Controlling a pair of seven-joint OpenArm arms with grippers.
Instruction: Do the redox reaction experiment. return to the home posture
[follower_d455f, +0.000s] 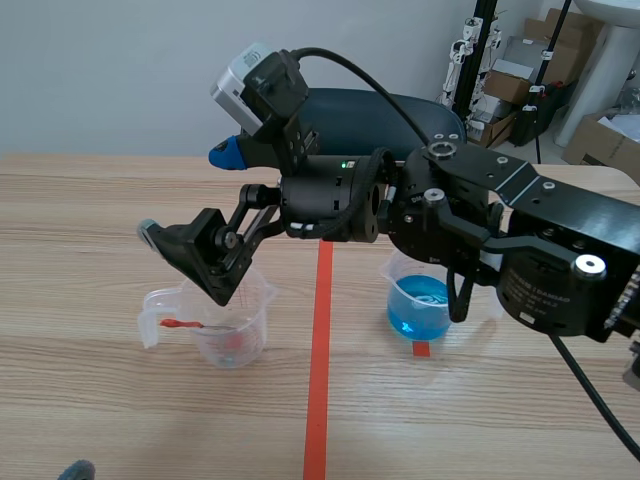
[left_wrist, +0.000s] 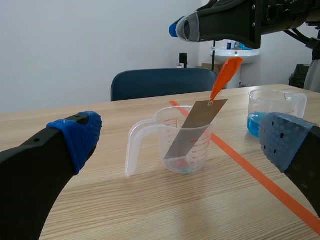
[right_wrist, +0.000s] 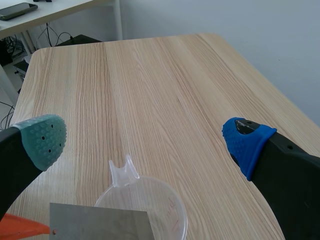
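One desk (follower_d455f: 100, 400) carries everything, and the right arm (follower_d455f: 560, 260) extends across the tape line (follower_d455f: 320, 350). Both grippers are spread wide and empty, the right gripper (right_wrist: 145, 141) above the clear beaker (follower_d455f: 225, 330) and the left gripper (left_wrist: 181, 137) low in front of it. Two beakers stand well apart on either side of the line, the clear beaker and the blue beaker (follower_d455f: 420, 305), which is part-filled with blue liquid. One metal strip (left_wrist: 195, 132) leans tilted inside the clear beaker, with one orange tag (left_wrist: 225, 77) at its top end.

My right arm (follower_d455f: 540, 260) was matte black, studded with silver bolts (follower_d455f: 590, 265), a white-grey camera (follower_d455f: 245, 82) and black cable (follower_d455f: 385, 95) at the wrist; my finger pads (right_wrist: 245, 142) were dotted blue and grey-green.
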